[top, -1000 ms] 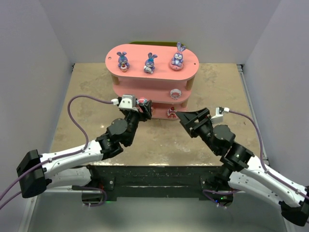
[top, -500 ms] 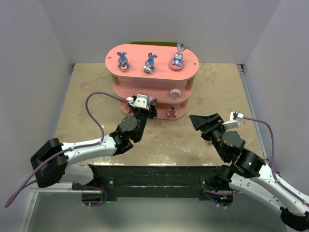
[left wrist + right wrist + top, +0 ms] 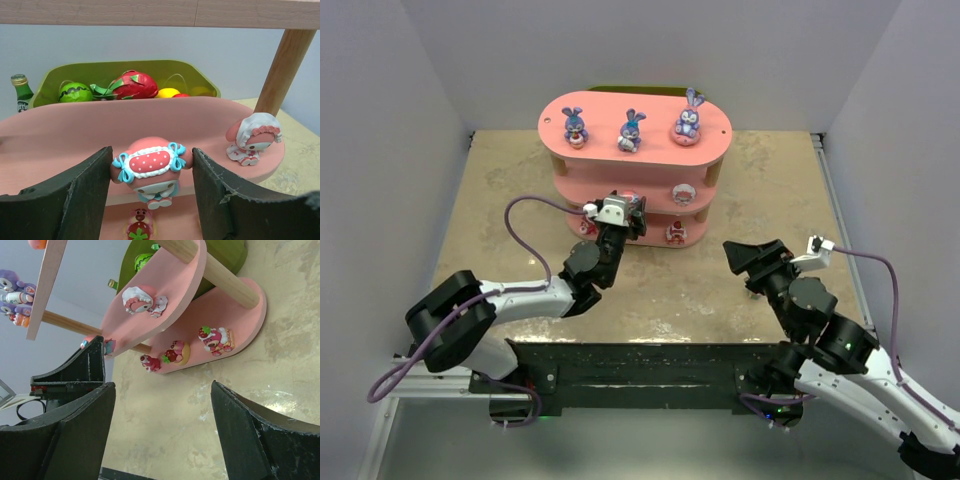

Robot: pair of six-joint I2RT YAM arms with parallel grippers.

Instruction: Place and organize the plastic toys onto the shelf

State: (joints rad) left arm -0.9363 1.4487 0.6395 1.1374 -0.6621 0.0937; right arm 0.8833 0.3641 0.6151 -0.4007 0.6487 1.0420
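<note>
as seen from the overhead camera, the pink shelf (image 3: pixel 638 108) stands at the far middle of the tan surface (image 3: pixel 500 220), with three bunnies (image 3: pixel 631 131) in a row on its top board. the left fingers (image 3: pixel 623 214) are at the front edge of the middle board. the right fingers (image 3: pixel 750 258) hang over the surface, well apart from the shelf.

left wrist view: the left fingers (image 3: pixel 85 195) hold a pink bow figure (image 3: pixel 151 167) between them, each side of its head touching a finger. the figure sits in front of the pale edge of the middle board (image 3: pixel 60 135); whether it rests on the board cannot be told. a hooded figure (image 3: pixel 251 142) stands at the board's right end, just beside a wooden post (image 3: pixel 282 70). a strawberry figure (image 3: pixel 137 227) lies on the board below. behind the shelf is a green tub (image 3: pixel 200 82) of toy fruit (image 3: pixel 131 85), with a green bottle (image 3: pixel 20 92) beside it.

right wrist view, tilted: the right fingers (image 3: pixel 75 435) are spread wide, with only bare surface between them. beyond them, a row of three small figures (image 3: pixel 175 352) stands on the bottom board (image 3: pixel 250 300) and the hooded figure (image 3: pixel 145 300) on the middle one.
</note>
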